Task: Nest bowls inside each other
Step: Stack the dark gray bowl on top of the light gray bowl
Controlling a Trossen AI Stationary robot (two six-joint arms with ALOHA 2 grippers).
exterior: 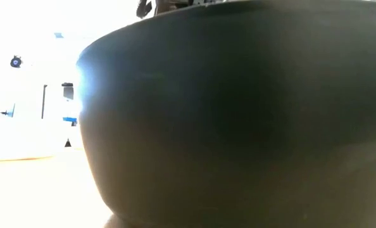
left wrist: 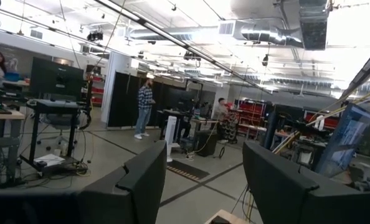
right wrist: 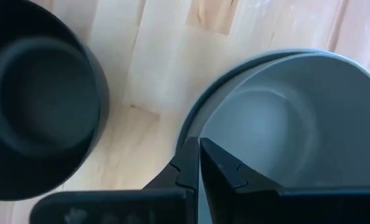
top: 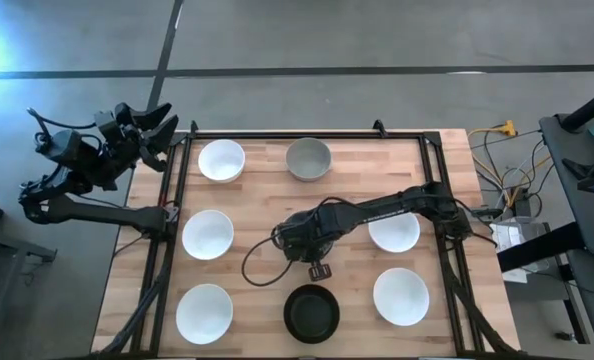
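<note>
A: High view showing dark right arm [top: 377,210] reaching over mid-table. Gripping what?

B: Right wrist view answering that. Right gripper [right wrist: 199,149] pinching rim of light-grey smooth round bowl [right wrist: 284,118], fingers together w/ the wall clamped between, one inside, one outside. Prob. taking the rim because bowl body looking too wide to span.

A: Sitting where, that bowl?

B: Resting inside second grey round bowl [right wrist: 186,127], only an outer rim peeking out. Looking nested already. Black glossy round bowl [right wrist: 35,93] lying just beside, not touching.

A: Left side?

B: Left gripper [left wrist: 203,180] waiting off table's back-left corner, fingers apart, holding nothing.

A: Anything getting in the way?

B: White round bowls [top: 207,234] plus mid-grey round bowl [top: 308,158] dotting the pale wooden table [top: 267,200], all apart. Black one crowding closest, also filling low view. Arm hanging over one white bowl.
</note>
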